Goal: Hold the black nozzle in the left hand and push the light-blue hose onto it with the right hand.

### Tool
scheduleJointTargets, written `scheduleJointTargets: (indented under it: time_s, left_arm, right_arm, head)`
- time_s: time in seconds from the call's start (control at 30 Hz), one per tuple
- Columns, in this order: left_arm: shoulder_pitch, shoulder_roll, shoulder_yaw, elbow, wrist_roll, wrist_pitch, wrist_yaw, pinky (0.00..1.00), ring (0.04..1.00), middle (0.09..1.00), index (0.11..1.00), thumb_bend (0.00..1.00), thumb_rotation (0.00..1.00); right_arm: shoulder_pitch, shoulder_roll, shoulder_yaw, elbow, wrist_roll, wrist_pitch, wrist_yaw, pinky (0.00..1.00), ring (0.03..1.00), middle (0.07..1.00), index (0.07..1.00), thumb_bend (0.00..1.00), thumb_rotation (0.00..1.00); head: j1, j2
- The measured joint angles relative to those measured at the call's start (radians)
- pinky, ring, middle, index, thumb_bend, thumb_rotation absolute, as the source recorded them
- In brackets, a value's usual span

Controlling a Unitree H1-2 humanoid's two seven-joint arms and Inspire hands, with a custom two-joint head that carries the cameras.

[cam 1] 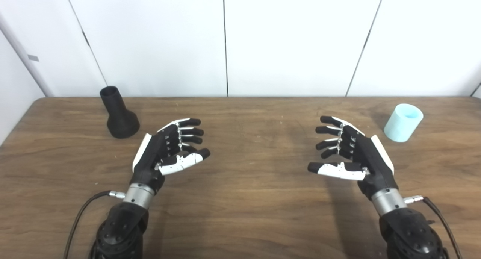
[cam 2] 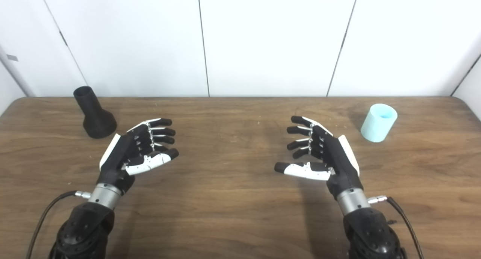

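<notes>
The black nozzle [cam 1: 118, 114] stands upright on its wide base at the far left of the wooden table [cam 1: 240, 199], narrow mouth up. The light-blue hose piece [cam 1: 403, 122], a short open cylinder, stands at the far right. My left hand [cam 1: 169, 150] is open and empty, palm inward, to the right of and nearer than the nozzle. My right hand [cam 1: 349, 152] is open and empty, palm inward, to the left of and nearer than the hose. Neither hand touches anything.
White wall panels [cam 1: 225, 41] rise just behind the table's back edge. Cables [cam 1: 80, 214] run from both wrists toward the table's near edge.
</notes>
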Motion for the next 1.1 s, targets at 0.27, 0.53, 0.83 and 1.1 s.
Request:
scheduleJointTargets:
  time_s: [0.27, 0.53, 0.83, 1.1]
  left_arm:
    - [0.0, -0.003, 0.0, 0.0, -0.001, -0.001, 0.0, 0.48, 0.614, 0.638, 0.627, 0.72, 0.09]
    - [0.0, -0.003, -0.001, 0.0, -0.003, -0.001, -0.001, 0.48, 0.613, 0.636, 0.626, 0.72, 0.08]
    - [-0.001, -0.008, -0.01, 0.026, -0.001, -0.012, 0.0, 0.47, 0.609, 0.635, 0.625, 0.72, 0.07]
    - [-0.002, -0.052, -0.055, 0.106, 0.04, -0.083, 0.013, 0.47, 0.598, 0.628, 0.629, 0.73, 0.07]
  right_arm:
    - [0.0, 0.003, 0.0, 0.0, 0.0, -0.001, 0.0, 0.49, 0.587, 0.734, 0.795, 0.74, 0.07]
    - [0.0, 0.011, -0.003, 0.0, 0.001, -0.001, 0.0, 0.49, 0.582, 0.724, 0.79, 0.74, 0.06]
    - [0.0, 0.011, -0.017, 0.004, 0.018, -0.011, 0.0, 0.5, 0.582, 0.727, 0.796, 0.74, 0.06]
    - [0.018, -0.041, -0.068, 0.07, 0.07, -0.061, 0.014, 0.55, 0.602, 0.745, 0.807, 0.72, 0.03]
  head:
    - [0.0, 0.002]
    - [0.0, 0.002]
    - [0.163, -0.052]
    - [0.353, -0.169]
